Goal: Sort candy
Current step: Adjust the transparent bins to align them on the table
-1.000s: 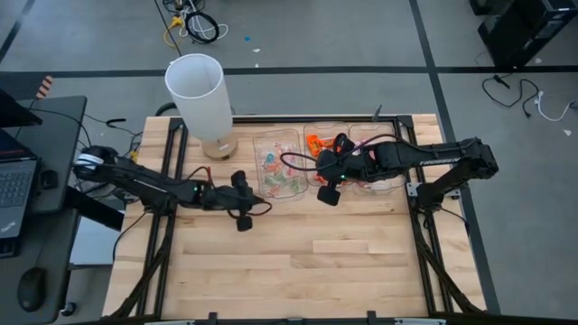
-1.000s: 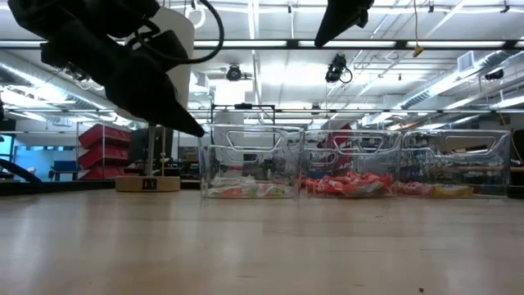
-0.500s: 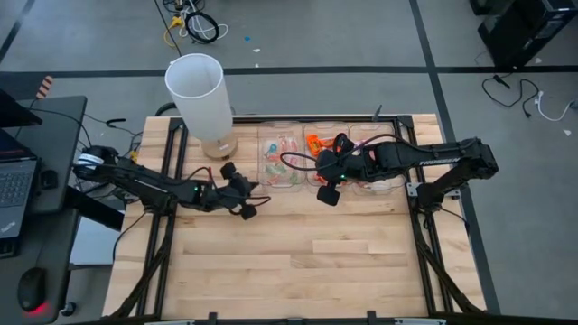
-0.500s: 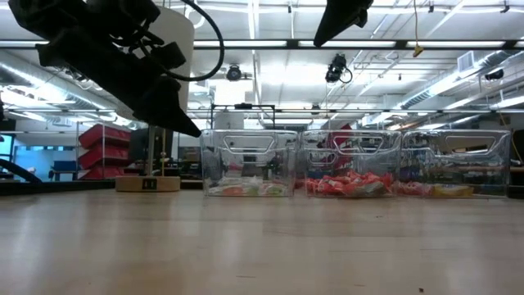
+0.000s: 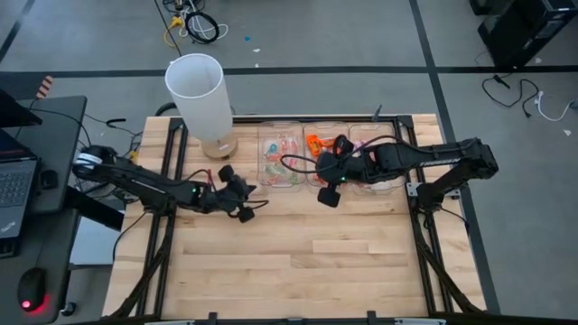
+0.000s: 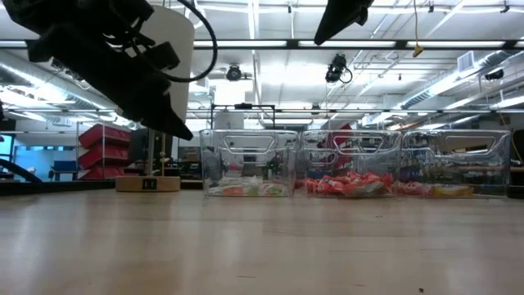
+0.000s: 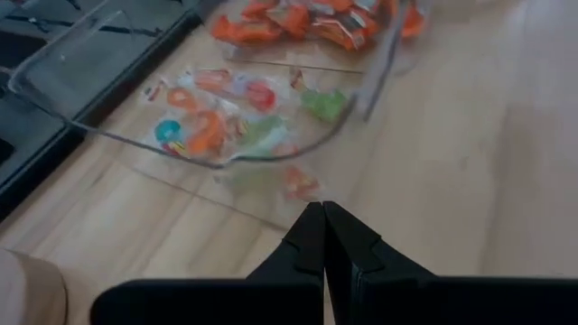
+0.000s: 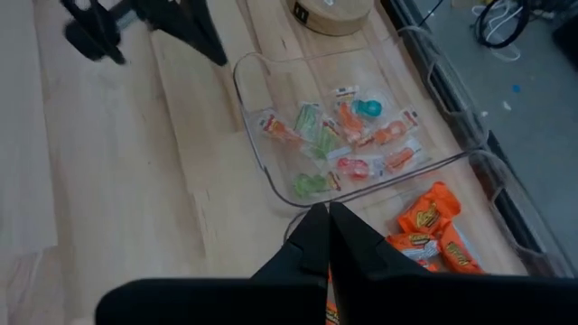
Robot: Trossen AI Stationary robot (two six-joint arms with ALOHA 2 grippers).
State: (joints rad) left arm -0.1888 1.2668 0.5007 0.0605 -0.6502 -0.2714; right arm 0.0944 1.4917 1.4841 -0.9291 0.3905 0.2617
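Pale wood table (image 5: 298,262) seen from above; three clear trays (image 5: 278,161) in a row near the far edge, beside a white cylinder (image 5: 200,97) on a round base. Candy (image 5: 280,171) in green-and-pink wrappers in the leftmost tray, orange pieces (image 5: 313,142) in the middle one. Left gripper (image 5: 256,200) low over bare wood just short of the leftmost tray, fingers pressed together, nothing between them. Right gripper (image 5: 313,165) above the seam between leftmost and middle trays, likewise closed and empty.

Low view: trays (image 6: 248,162) side by side on the wood, green-and-pink sweets (image 6: 246,189) at the bottom of the left one, orange heap (image 6: 350,183) in the middle one, a few pink-and-yellow pieces (image 6: 434,189) in the right one. Left gripper (image 6: 182,131) dark, hanging above the table left of the trays.

Left wrist view: fingers (image 7: 309,236) shut tip to tip, pointed at the near wall of the tray (image 7: 54,95) with green-and-pink sweets (image 7: 212,126); orange sweets (image 7: 307,20) beyond.

Right wrist view: fingers (image 8: 316,230) closed above the tray rim (image 8: 248,126); mixed green, pink and orange pieces (image 8: 348,135) inside, orange wrappers (image 8: 429,221) in the neighbouring tray.
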